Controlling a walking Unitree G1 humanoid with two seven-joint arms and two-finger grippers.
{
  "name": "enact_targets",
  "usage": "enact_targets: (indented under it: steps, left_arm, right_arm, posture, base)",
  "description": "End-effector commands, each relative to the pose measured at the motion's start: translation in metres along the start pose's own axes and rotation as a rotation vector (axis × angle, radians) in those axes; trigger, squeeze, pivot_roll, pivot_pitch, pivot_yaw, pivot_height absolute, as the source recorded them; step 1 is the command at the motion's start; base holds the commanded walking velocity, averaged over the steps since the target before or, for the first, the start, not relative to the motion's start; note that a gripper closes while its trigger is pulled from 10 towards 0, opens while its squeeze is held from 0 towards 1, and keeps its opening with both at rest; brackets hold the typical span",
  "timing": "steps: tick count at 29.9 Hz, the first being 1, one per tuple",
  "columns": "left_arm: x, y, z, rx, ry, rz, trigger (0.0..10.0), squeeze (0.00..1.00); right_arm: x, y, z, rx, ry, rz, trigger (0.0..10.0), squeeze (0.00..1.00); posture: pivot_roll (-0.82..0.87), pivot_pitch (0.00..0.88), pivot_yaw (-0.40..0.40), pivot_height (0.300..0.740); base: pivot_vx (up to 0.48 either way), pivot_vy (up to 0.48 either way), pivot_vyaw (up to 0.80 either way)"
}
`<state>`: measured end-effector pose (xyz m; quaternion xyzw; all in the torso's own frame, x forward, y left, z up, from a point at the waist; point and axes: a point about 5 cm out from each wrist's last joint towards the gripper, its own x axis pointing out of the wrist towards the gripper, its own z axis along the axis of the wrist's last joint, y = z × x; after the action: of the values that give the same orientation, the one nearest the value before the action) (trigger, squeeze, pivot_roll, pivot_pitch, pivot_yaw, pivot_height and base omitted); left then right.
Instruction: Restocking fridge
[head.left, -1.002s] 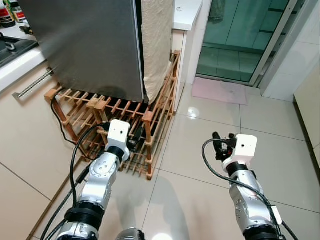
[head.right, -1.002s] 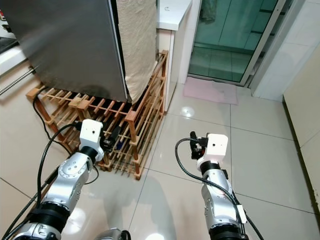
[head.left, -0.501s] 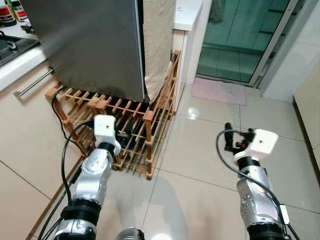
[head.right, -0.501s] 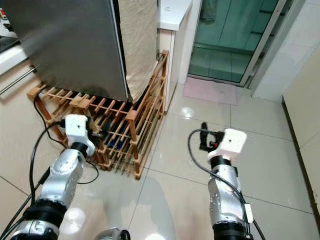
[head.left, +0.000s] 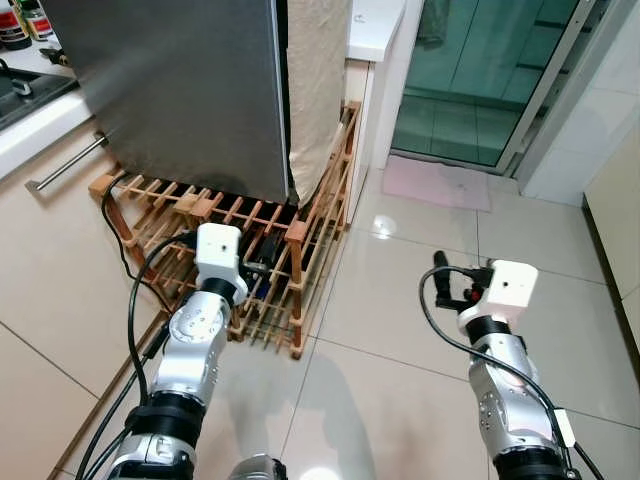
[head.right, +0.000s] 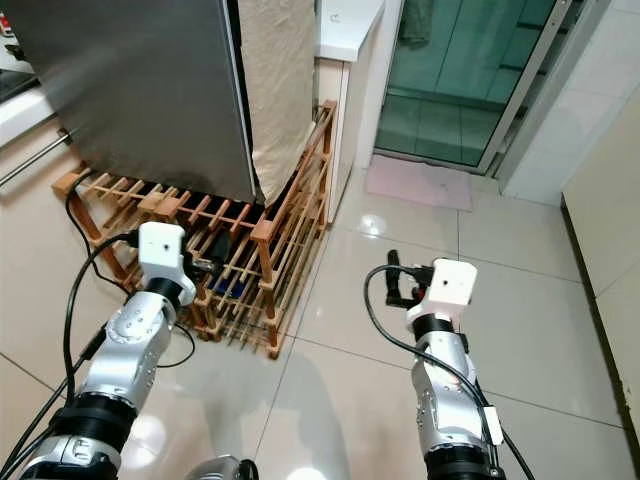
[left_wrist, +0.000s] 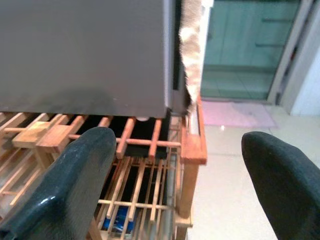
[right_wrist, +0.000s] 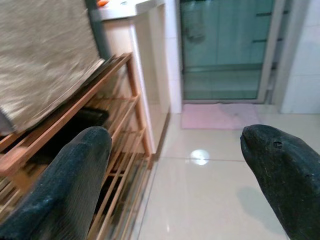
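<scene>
On the tiled kitchen floor the fridge (head.left: 190, 90) stands ahead and leftward on its wooden rack (head.left: 250, 270), nearer the spread, empty left gripper (head.left: 262, 247) than the spread, empty right gripper (head.left: 445, 280).

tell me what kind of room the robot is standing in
Most likely a home kitchen: a steel-grey fridge sits on a wooden slatted rack, a counter with bottles runs along the left, and the tiled floor leads to a glass door.
</scene>
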<state>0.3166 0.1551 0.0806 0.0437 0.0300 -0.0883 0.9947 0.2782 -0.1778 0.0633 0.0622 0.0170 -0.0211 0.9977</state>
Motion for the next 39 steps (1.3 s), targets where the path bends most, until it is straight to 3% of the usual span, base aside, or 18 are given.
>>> enact_targets:
  steps: [1,8,14,15,16,17,20,21,22,39]
  left_arm:
    - [-0.0020,0.0002,-0.0036,0.047,0.013,0.005,10.0,0.00]
    - [-0.0019,-0.0034,-0.0028,-0.013,0.007,-0.012,10.0,0.00]
    - [-0.0003,-0.0021,0.0001,0.003,-0.006,-0.004,10.0,0.00]
    - [-0.0001,-0.0016,0.0003,0.002,-0.008,-0.001,10.0,0.12]
    - [0.0000,-0.0013,0.0005,0.002,-0.009,0.001,10.0,0.12]
    - [0.0002,-0.0007,-0.0001,0.000,-0.004,0.008,10.0,0.20]
    - [0.0005,0.0000,-0.0009,-0.004,0.001,0.013,10.0,0.16]
    - [0.0005,-0.0001,-0.0007,-0.005,0.000,0.012,10.0,0.04]
    - [0.0004,-0.0003,-0.0004,0.024,0.003,0.017,10.0,0.00]
    - [0.0013,-0.0027,0.0003,0.010,0.000,0.008,10.0,0.00]
  right_arm:
    - [0.0005,0.0009,-0.0040,-0.010,0.035,0.020,10.0,0.00]
    - [0.0006,-0.0023,-0.0054,-0.044,0.053,0.008,10.0,0.00]
    - [0.0020,-0.0042,-0.0069,-0.059,0.067,0.005,10.0,0.00]
    - [0.0023,-0.0039,-0.0067,-0.062,0.067,0.007,10.0,0.00]
    - [0.0026,-0.0036,-0.0066,-0.065,0.067,0.009,10.0,0.00]
    - [0.0028,-0.0034,-0.0066,-0.065,0.068,0.009,10.0,0.00]
    - [0.0030,-0.0037,-0.0067,-0.065,0.070,0.003,10.0,0.00]
    - [0.0028,-0.0037,-0.0069,-0.067,0.073,-0.001,10.0,0.00]
    - [0.0025,-0.0042,-0.0069,-0.073,0.072,-0.007,10.0,0.00]
    - [0.0013,-0.0060,-0.0067,-0.113,0.067,-0.027,10.0,0.00]
  posture:
    - [0.02,0.000,-0.017,0.740]
    - [0.02,0.000,-0.019,0.740]
    - [0.01,0.000,-0.019,0.740]
    - [0.01,0.000,-0.019,0.740]
    - [0.01,0.000,-0.019,0.740]
    - [0.01,0.000,-0.019,0.740]
    - [0.01,0.000,-0.019,0.740]
    - [0.01,0.000,-0.019,0.740]
    - [0.01,0.000,-0.019,0.740]
    - [0.01,0.000,-0.016,0.740]
  base:
    - [0.000,0.000,0.00]
    - [0.000,0.000,0.00]
    - [0.000,0.000,0.00]
    - [0.000,-0.480,0.00]
    - [0.000,-0.480,0.00]
    - [0.000,-0.480,0.00]
    - [0.000,-0.160,0.28]
    - [0.000,0.000,0.64]
    - [0.000,0.000,0.64]
    - [0.000,0.000,0.04]
